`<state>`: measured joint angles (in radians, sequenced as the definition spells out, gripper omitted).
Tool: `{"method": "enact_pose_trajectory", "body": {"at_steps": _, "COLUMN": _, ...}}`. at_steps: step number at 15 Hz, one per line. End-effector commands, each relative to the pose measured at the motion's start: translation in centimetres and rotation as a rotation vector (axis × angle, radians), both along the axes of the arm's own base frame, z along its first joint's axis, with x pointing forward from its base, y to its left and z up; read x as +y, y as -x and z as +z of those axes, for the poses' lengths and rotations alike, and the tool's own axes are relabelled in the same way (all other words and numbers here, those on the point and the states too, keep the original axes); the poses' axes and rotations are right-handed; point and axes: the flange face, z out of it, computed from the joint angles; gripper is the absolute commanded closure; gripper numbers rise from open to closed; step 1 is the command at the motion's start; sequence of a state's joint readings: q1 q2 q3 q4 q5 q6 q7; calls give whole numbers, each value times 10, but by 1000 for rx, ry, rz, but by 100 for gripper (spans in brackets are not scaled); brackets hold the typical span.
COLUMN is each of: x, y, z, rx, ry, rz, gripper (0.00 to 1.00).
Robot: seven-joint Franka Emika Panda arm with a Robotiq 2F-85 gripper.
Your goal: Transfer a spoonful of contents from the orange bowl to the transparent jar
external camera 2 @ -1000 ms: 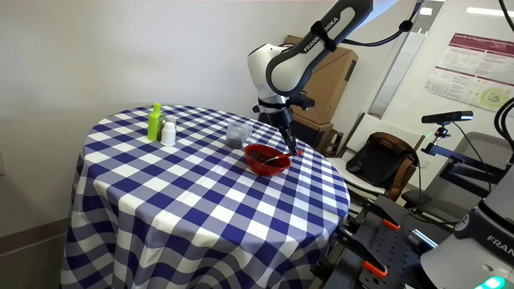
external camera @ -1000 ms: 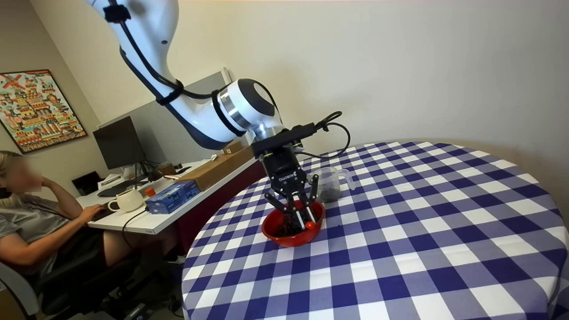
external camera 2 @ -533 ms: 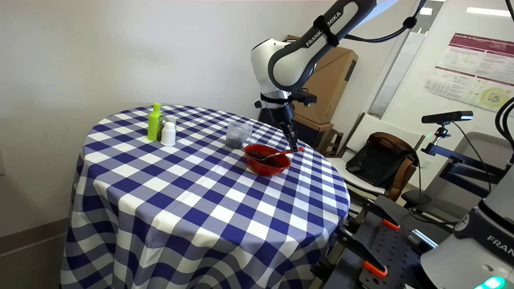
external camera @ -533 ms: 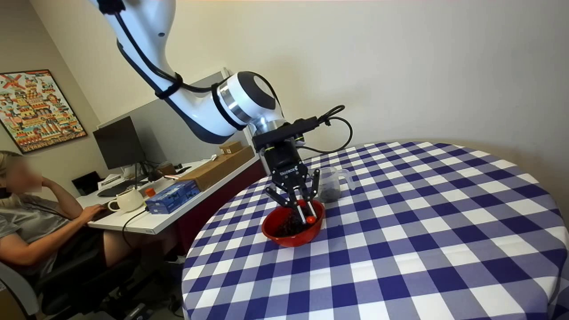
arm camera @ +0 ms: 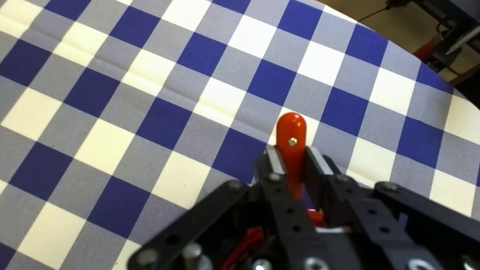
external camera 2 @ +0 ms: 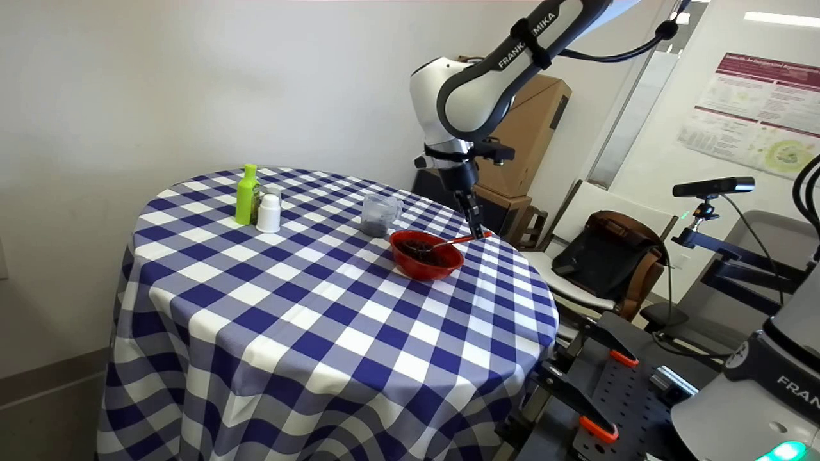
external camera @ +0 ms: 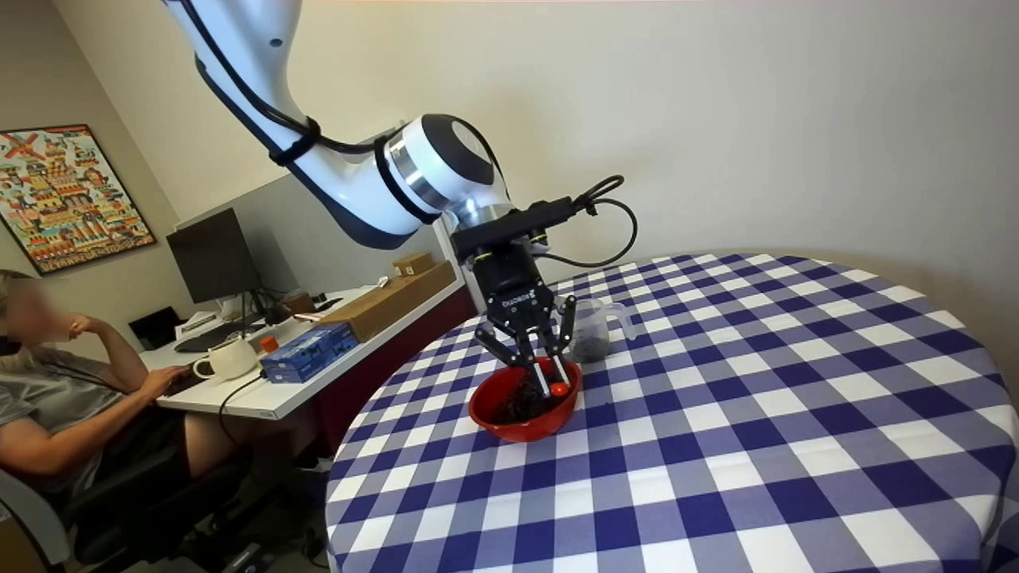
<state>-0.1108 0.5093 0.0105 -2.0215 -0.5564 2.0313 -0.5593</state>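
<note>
The orange bowl (external camera 2: 426, 270) stands on the checked tablecloth with dark contents (external camera 2: 410, 246) inside. My gripper (external camera 2: 477, 235) is above its rim side, shut on the red handle of a spoon (external camera 2: 462, 240). The spoon slants down into the bowl; whether its head is in the contents or just above them I cannot tell. In the wrist view the handle's rounded end (arm camera: 291, 129) pokes out between the fingertips of the gripper (arm camera: 296, 161). The transparent jar (external camera 2: 378, 214), a clear jug with a handle and some dark stuff at its bottom, stands close behind the bowl.
A green bottle (external camera 2: 245, 198), a white container (external camera 2: 269, 216) and a clear glass item partly behind it stand farther off on the table. Beside the table are a desk (external camera: 267, 402) with a blue box (external camera: 310, 354) and a seated person (external camera: 64, 398).
The gripper has risen a little and shifted slightly away from the bowl's middle, lifting and drawing back the spoon handle. Bowl and jar have stayed put.
</note>
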Motion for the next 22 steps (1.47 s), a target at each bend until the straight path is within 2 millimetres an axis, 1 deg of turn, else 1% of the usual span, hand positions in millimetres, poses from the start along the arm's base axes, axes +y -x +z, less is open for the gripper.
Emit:
{"method": "enact_pose_trajectory", "body": {"at_steps": 1, "x": -5, "y": 16, "z": 15, "rx": 23, "ry": -23, "rz": 7, "gripper": 95}}
{"method": "enact_pose_trajectory", "body": {"at_steps": 7, "x": -5, "y": 30, "z": 28, "rx": 14, "ry": -18, "rz": 28, "gripper": 95}}
{"method": "enact_pose_trajectory", "body": {"at_steps": 11, "x": -7, "y": 33, "z": 33, "rx": 10, "ry": -11, "rz": 25, "gripper": 95}}
{"method": "enact_pose_trajectory", "body": {"at_steps": 18, "x": -6, "y": 24, "z": 32, "rx": 12, "ry": -8, "rz": 21, "gripper": 95}}
{"method": "enact_pose_trajectory", "body": {"at_steps": 22, "x": 2, "y": 11, "z": 33, "rx": 3, "ry": -5, "rz": 29, "gripper": 95}}
